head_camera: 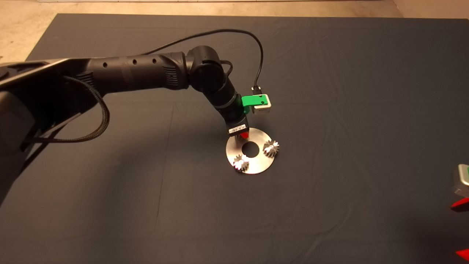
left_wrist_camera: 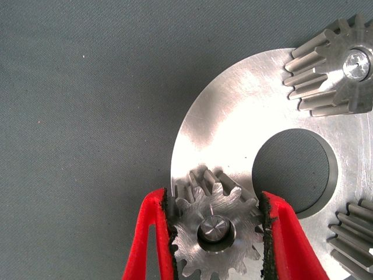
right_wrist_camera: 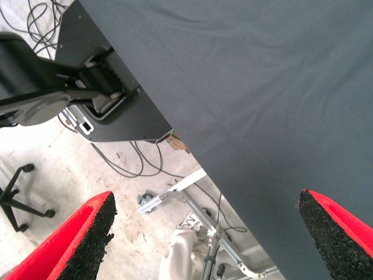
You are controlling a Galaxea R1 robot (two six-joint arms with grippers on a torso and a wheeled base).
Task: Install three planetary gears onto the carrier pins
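Observation:
The flat silver disc [head_camera: 256, 167] lies mid-mat, with the carrier pins on it. Two planetary gears [head_camera: 271, 147] [head_camera: 241, 162] sit on pins on its right and near-left sides. My left gripper [head_camera: 243, 135] is down over the disc's far-left edge and hides the third gear in the head view. In the left wrist view that gear [left_wrist_camera: 217, 205] is seated on a pin [left_wrist_camera: 215, 228] that shows through its centre hole. The left gripper [left_wrist_camera: 217, 233] is shut on it, both pads [left_wrist_camera: 169, 224] against its teeth. The other gears [left_wrist_camera: 332, 64] [left_wrist_camera: 355, 233] show on the disc [left_wrist_camera: 233, 134]. My right gripper [head_camera: 462, 227] waits open at the lower right edge.
The dark mat [head_camera: 348, 91] spreads around the disc on all sides. The left arm and its cable [head_camera: 234, 33] reach in from the left. Past the mat's edge, the right wrist view shows floor, cables [right_wrist_camera: 125, 163] and a chair base [right_wrist_camera: 17, 195].

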